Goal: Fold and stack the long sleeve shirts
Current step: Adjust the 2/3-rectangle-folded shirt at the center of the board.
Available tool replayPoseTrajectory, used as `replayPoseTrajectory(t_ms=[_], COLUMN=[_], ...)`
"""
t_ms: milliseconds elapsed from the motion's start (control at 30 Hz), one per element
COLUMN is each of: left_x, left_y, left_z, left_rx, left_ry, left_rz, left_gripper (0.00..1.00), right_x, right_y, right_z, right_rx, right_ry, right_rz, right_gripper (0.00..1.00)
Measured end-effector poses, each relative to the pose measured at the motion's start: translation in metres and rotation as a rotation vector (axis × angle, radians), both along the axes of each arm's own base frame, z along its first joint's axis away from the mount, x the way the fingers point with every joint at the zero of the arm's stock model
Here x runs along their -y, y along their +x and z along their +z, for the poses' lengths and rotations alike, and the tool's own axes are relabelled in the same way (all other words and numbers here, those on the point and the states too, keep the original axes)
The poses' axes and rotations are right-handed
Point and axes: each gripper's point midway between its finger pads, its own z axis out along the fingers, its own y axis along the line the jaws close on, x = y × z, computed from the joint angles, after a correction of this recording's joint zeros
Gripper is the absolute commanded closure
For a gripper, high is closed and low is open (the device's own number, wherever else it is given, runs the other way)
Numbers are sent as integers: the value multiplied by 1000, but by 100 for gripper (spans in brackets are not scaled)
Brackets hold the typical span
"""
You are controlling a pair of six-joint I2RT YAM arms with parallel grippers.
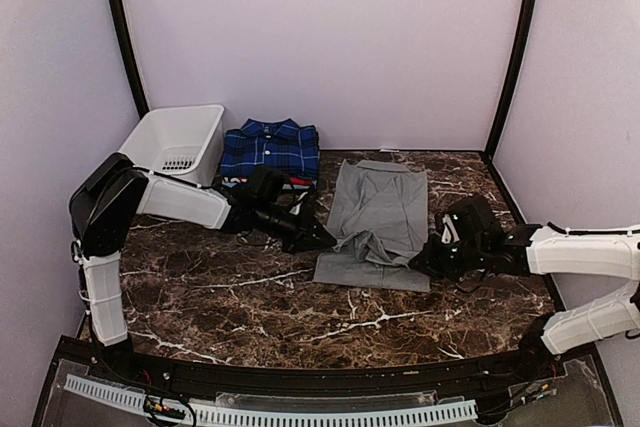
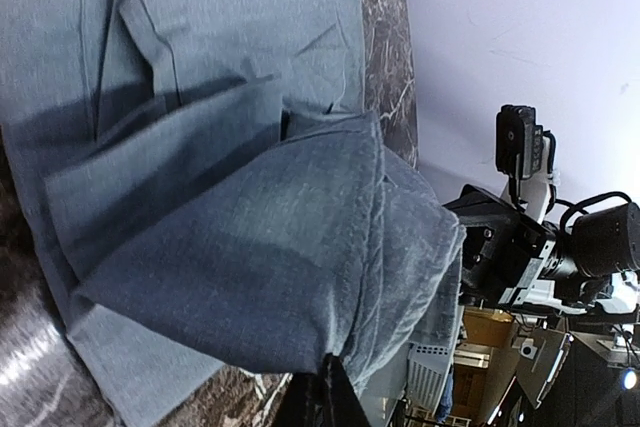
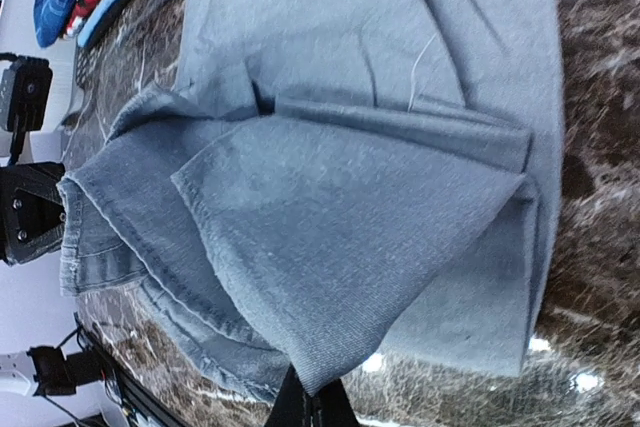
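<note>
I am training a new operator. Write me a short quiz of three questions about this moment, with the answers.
1. True or false: the plaid shirt lies inside the basket.
2. What does the left gripper pinch? A the basket rim; B the grey shirt; C nothing.
3. Fill in: the right gripper is ____ on the grey shirt.
Key: 1 false, it lies beside the basket; 2 B; 3 shut.
</note>
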Motion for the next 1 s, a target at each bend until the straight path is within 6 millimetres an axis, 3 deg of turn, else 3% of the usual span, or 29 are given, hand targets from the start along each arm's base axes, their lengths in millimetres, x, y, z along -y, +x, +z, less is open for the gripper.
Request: replayPoseTrajectory(t_ms=[167, 400, 633, 800, 900, 1000], left_x=[0, 4, 11, 14, 14, 13], left_y=[40, 90, 101, 108, 111, 115], left_z=[-2, -20, -29, -26, -27, -29], left_rx=[39, 83, 88, 103, 111, 121], left_ry=[-7, 0, 4, -1, 7, 20], left_rz=[43, 87, 88, 96, 111, 128], left_gripper=[97, 97, 97, 97, 93, 72], right_x=[20, 28, 47, 47, 47, 51], right_y=[32, 74, 93, 107, 116, 123], right_z=[5, 5, -1, 6, 9, 6], right_rx=[34, 59, 64, 90, 102, 102], right_ry=[-7, -30, -58, -79, -91, -117], right_rz=[-101, -155, -211, -212, -209, -205], right_gripper=[100, 100, 100, 99, 81, 60])
